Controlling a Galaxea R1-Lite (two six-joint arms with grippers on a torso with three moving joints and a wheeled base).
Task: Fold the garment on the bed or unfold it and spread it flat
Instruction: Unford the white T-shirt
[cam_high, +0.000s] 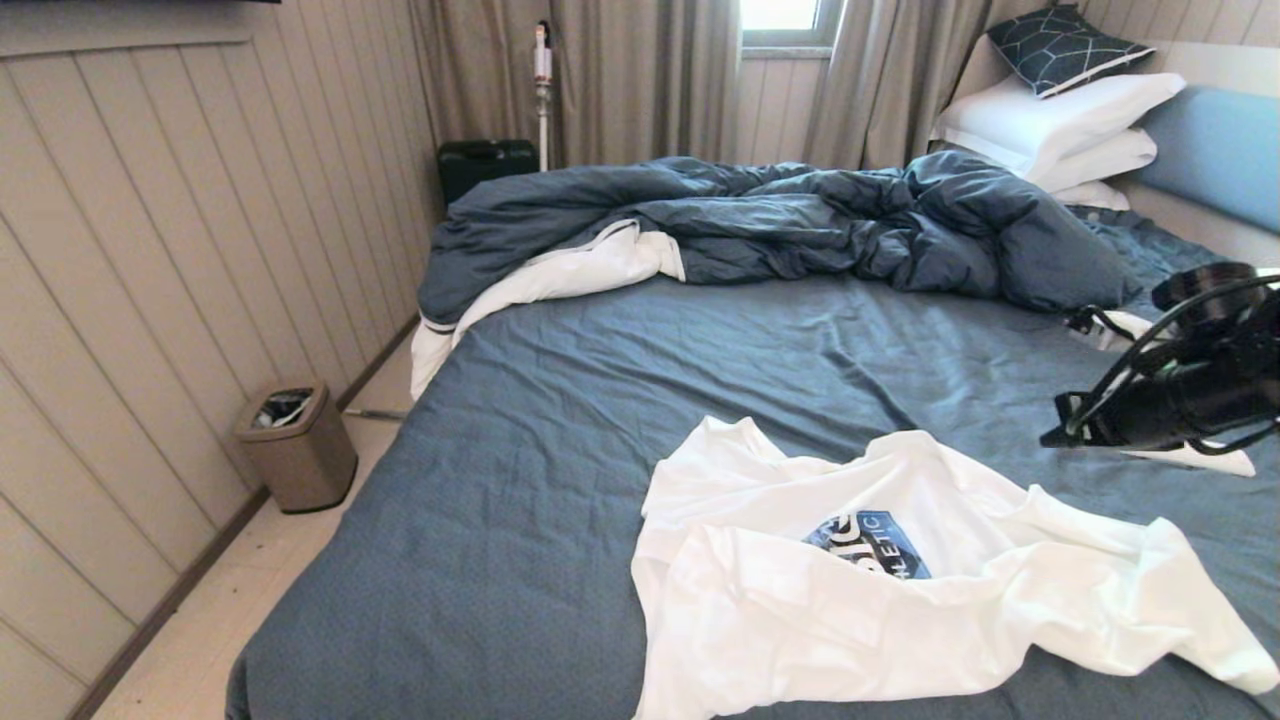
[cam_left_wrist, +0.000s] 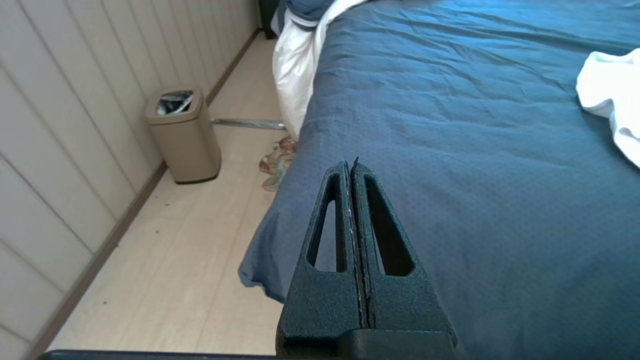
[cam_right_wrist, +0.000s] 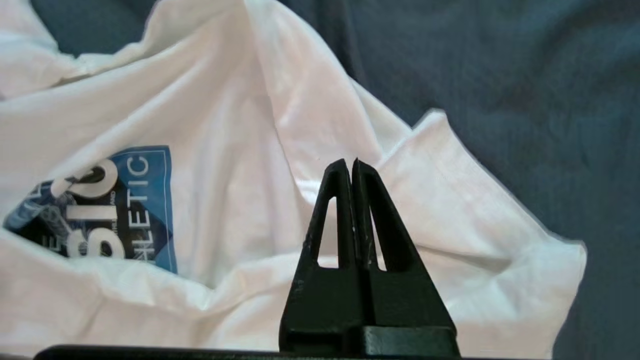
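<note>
A white T-shirt (cam_high: 900, 590) lies crumpled and partly folded over itself on the near part of the bed (cam_high: 560, 440), toward its right side. A blue printed logo (cam_high: 872, 545) with white letters shows near the shirt's middle, half covered by a fold of cloth. One sleeve or corner of the shirt trails toward the bed's right edge. The sheet under the shirt is dark blue-grey and wrinkled.

The right gripper (cam_right_wrist: 350, 167) hangs above the shirt, beyond and to the right of it, clear of the cloth. Its two black fingers (cam_right_wrist: 340, 200) are pressed together with nothing between them. In the right wrist view the tips point at a raised fold of the shirt, right of the logo.

The left gripper (cam_left_wrist: 351, 167) hovers by the bed's near left corner, well apart from the shirt. Its fingers (cam_left_wrist: 340, 210) are also pressed together and hold nothing.

Beyond the shirt, a rumpled duvet (cam_high: 780, 225) of the same blue-grey lies across the far part of the bed, its white underside showing at the left. White pillows (cam_high: 1060, 125) are stacked beyond the shirt at the bed's far right, with a dark patterned cushion (cam_high: 1065, 48) on top, beside a light blue headboard (cam_high: 1215, 150).

On the floor left of the bed stands a tan bin (cam_high: 297, 445) against the panelled wall.
</note>
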